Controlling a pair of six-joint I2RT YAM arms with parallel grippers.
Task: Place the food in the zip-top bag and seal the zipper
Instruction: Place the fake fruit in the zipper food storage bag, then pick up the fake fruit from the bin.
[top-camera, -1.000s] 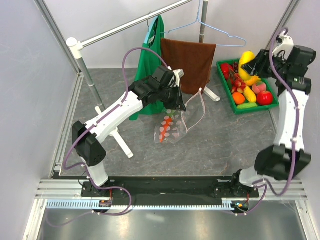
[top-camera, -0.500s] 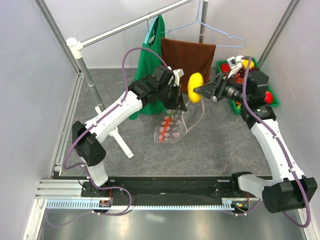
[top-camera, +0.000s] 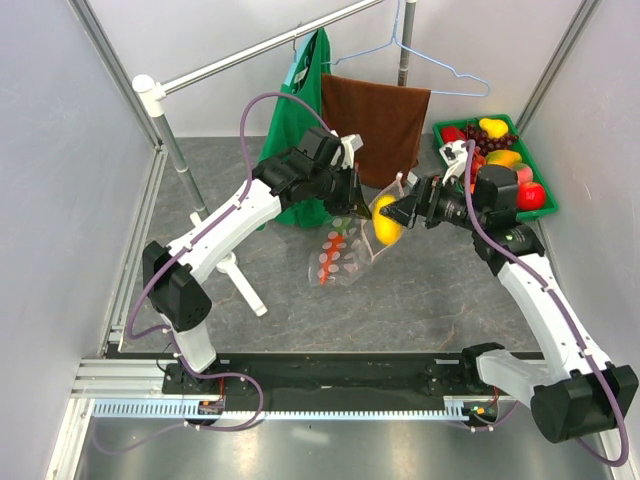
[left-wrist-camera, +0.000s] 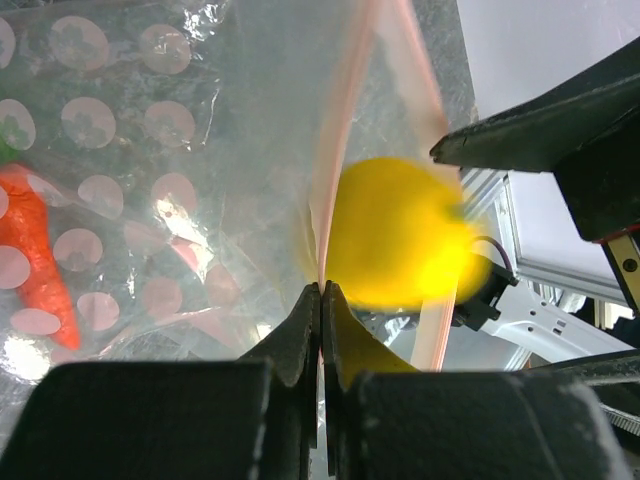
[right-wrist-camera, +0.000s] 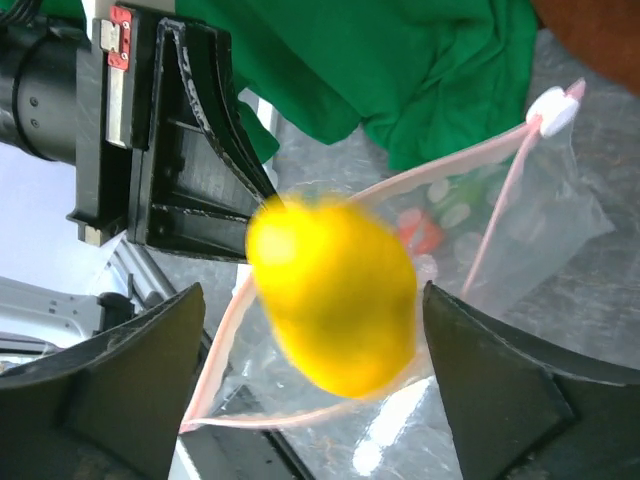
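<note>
My left gripper (top-camera: 352, 205) (left-wrist-camera: 321, 290) is shut on the pink zipper (left-wrist-camera: 335, 150) edge of the clear dotted zip-top bag (top-camera: 345, 255) (left-wrist-camera: 150, 180) and holds its mouth open above the table. A yellow fruit (top-camera: 386, 220) (left-wrist-camera: 400, 235) (right-wrist-camera: 335, 295) is blurred at the bag's mouth, between the wide-open fingers of my right gripper (top-camera: 395, 213) (right-wrist-camera: 312, 300) and touching neither. An orange carrot (left-wrist-camera: 35, 250) lies inside the bag. More food sits in the green tray (top-camera: 548, 200) at the back right.
A green cloth (top-camera: 300, 120) and a brown towel (top-camera: 375, 120) hang from a rail behind the bag. A wire hanger (top-camera: 440, 65) hangs above. The rack's white pole (top-camera: 175, 150) and foot (top-camera: 245, 285) stand at the left.
My right arm carried the yellow fruit from the tray leftward and down to the bag's mouth, and its jaws have opened off the fruit. The left gripper kept holding the bag.
</note>
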